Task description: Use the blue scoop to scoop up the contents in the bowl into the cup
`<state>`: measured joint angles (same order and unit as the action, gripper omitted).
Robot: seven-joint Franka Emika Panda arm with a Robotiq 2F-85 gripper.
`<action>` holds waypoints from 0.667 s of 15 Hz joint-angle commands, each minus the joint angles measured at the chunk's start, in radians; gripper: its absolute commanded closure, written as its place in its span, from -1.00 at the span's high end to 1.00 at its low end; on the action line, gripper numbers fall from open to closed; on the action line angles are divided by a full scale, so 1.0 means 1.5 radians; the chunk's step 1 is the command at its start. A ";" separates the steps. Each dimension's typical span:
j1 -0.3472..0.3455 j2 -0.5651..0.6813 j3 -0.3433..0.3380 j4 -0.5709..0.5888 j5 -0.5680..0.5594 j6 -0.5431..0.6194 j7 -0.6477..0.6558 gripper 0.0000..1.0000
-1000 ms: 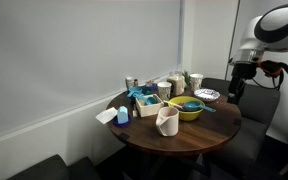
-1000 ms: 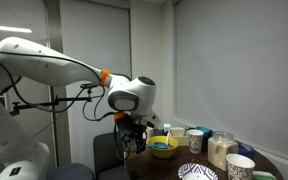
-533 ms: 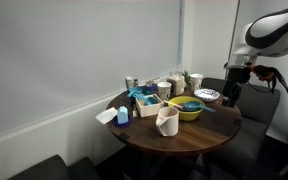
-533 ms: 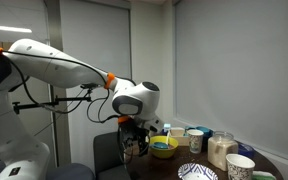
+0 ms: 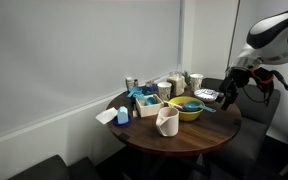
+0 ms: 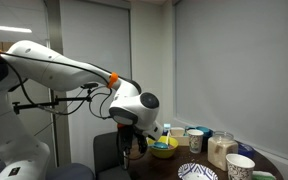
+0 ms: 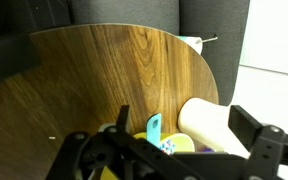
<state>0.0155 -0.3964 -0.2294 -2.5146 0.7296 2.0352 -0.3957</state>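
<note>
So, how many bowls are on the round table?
2. The yellow bowl sits next to the cup; a white patterned bowl is just beyond it. Others may be hidden.

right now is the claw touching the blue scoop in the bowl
Apart. In an exterior view the open claw hangs by the table's edge, with a plain gap between it and the blue scoop, which lies in the yellow bowl.
</note>
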 commanded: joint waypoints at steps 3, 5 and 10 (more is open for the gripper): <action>-0.033 0.001 0.013 -0.018 0.012 0.001 -0.002 1.00; -0.039 -0.002 0.013 -0.025 0.012 0.004 -0.002 1.00; -0.026 0.018 0.001 -0.035 0.100 0.014 -0.060 1.00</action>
<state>-0.0242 -0.3937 -0.2262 -2.5608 0.7927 2.0481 -0.4264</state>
